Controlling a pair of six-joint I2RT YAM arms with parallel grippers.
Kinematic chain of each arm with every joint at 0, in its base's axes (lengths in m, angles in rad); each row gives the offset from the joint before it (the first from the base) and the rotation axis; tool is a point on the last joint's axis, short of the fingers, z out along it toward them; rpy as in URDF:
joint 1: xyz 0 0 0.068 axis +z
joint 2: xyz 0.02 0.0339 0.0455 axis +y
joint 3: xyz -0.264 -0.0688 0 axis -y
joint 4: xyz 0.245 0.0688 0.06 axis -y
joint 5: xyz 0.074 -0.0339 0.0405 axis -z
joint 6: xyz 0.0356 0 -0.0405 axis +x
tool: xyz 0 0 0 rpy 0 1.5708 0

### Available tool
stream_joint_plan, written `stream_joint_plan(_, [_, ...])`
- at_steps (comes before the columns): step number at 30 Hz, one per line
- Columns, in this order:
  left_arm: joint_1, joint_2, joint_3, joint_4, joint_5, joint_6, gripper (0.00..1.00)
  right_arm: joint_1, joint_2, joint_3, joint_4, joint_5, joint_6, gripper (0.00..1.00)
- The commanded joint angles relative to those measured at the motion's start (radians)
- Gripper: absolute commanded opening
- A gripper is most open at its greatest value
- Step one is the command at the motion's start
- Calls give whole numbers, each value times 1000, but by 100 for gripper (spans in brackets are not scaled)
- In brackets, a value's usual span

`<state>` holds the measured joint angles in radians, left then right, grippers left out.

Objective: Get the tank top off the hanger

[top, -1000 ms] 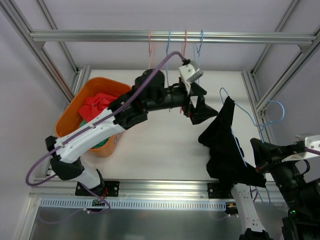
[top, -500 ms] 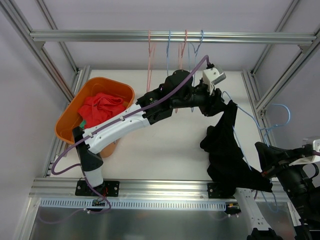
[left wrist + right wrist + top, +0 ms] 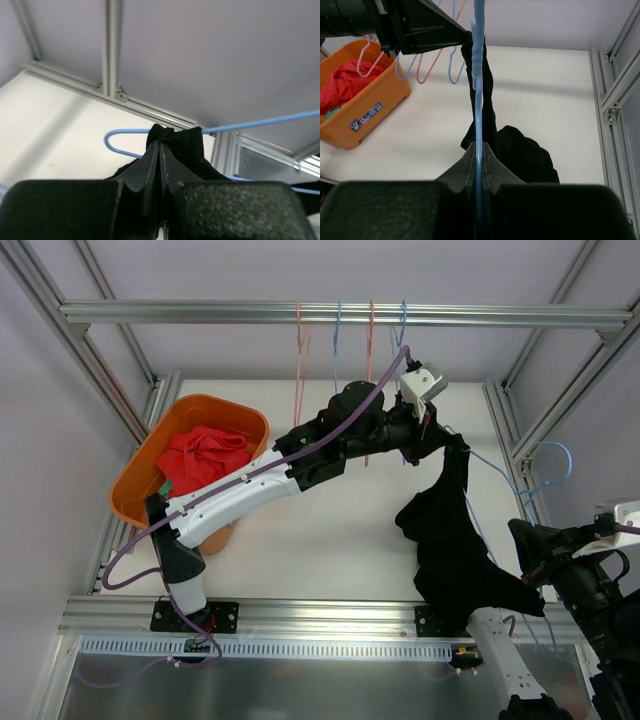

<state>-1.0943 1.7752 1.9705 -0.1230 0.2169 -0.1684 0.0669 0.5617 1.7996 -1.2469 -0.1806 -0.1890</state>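
left gripper has closed | tank top strap pinched between its jaws | right gripper clamps hanger

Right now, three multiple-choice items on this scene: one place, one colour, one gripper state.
1. Where is the orange bin? A) left side of the table B) middle of the table C) far right corner
2. Colour of the hanger in the right gripper? A) pink B) blue C) white
3. The left gripper is: A) open above the bin B) shut on nothing C) shut on the black tank top

1 A: it stands at the table's left edge.
2 B: the wire it clamps is blue.
3 C: black fabric is pinched in its closed jaws.
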Motion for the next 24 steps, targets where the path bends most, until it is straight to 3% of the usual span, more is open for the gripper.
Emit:
stream_joint_plan(1, [-12, -71, -41, 65, -225, -39, 0, 19, 6, -29, 21, -26, -36, 0])
stream_joint_plan(3, [-13, -95, -62, 63, -450, -88, 0, 34, -19, -40, 21, -55, -64, 0])
stream_joint_plan(7, [-13, -106, -78, 62, -597, -118, 0, 69, -72, -31, 14, -100, -89, 0])
stream_joint_plan(12, [-15, -89, -47, 63, -548, -126, 0, 132, -92, 72, -25, -27, -76, 0])
stream_joint_plan(15, [-19, -95, -47, 65, -450, -128, 0, 149, -101, 86, -13, 152, -66, 0])
stream_joint_plan(17, [-25, -106, -58, 69, -325, -123, 0, 149, -121, 54, 30, 194, -64, 0])
stream_joint_plan(20, [-53, -138, -105, 92, -126, -97, 0, 149, -190, -118, 249, 153, -49, 0])
stream_joint_plan(23, [-93, -195, -214, 118, 13, -85, 0, 151, -291, -389, 632, 116, 24, 1])
stream_joint_plan(24, [-104, -213, -257, 138, 95, -83, 0, 149, -315, -463, 872, 106, 42, 0])
